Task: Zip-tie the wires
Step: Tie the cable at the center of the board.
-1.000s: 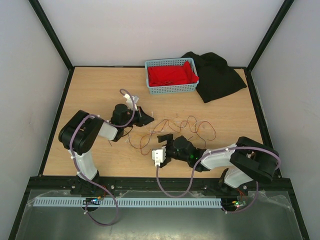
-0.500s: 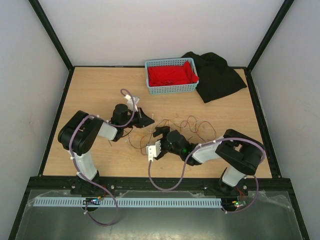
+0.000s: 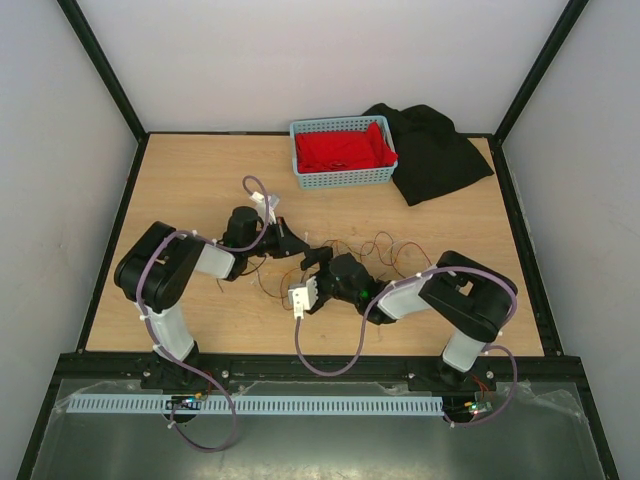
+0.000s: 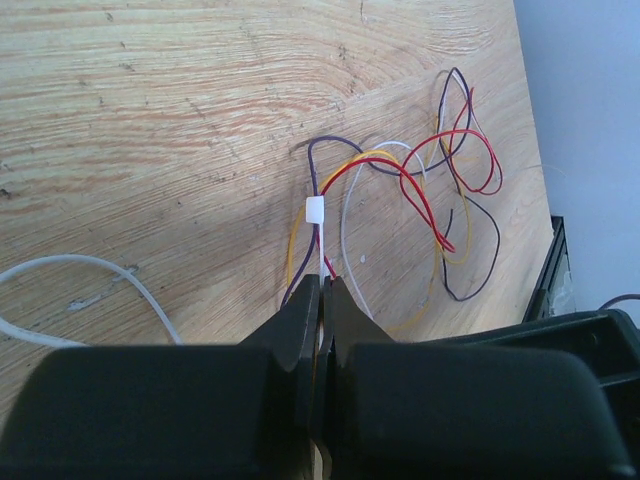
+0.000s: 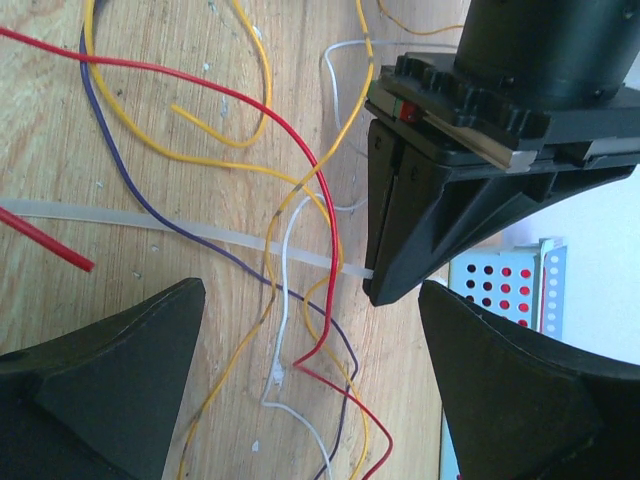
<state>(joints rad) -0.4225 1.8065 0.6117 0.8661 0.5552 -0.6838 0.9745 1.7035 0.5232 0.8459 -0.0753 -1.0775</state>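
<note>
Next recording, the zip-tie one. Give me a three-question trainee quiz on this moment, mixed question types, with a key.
1. True or false: the right claw is shut on the wires.
2. Which claw grips the zip tie? A) left claw B) right claw C) neither
3. Fill in: the cloth in the blue basket is ___.
Key: 1 false; 2 A; 3 red.
</note>
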